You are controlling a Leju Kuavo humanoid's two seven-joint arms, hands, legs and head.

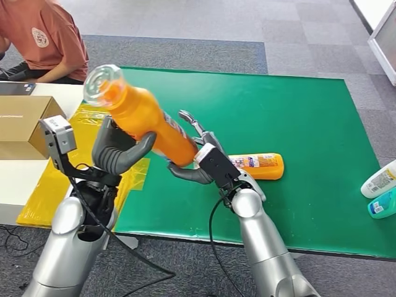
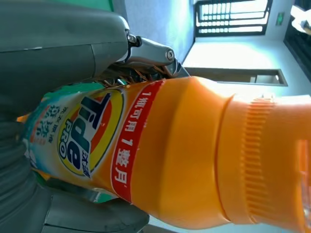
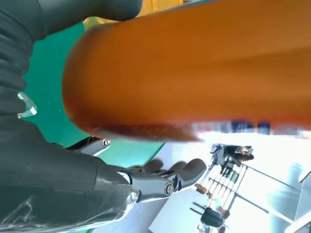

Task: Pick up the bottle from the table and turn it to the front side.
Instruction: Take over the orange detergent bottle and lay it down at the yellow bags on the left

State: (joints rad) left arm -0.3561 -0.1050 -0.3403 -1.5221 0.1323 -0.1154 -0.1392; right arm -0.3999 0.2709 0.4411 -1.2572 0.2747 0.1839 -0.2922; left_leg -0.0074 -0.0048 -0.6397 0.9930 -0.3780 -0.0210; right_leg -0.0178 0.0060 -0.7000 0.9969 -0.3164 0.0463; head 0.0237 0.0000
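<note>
Above the green mat's [image 1: 289, 111] near-left corner you see the orange Tide bottle [image 1: 140, 114] held clear of the surface and tilted, its clear cap up and to the left. Your left hand [image 1: 119, 150] grips its middle with thumb and fingers wrapped around the label, while your right hand [image 1: 198, 158] cups its base, fingers spread along the body. A second orange bottle [image 1: 262, 166] lies flat on the mat just beyond the right hand; two more bottles [image 1: 380, 189] rest at the mat's right edge.
</note>
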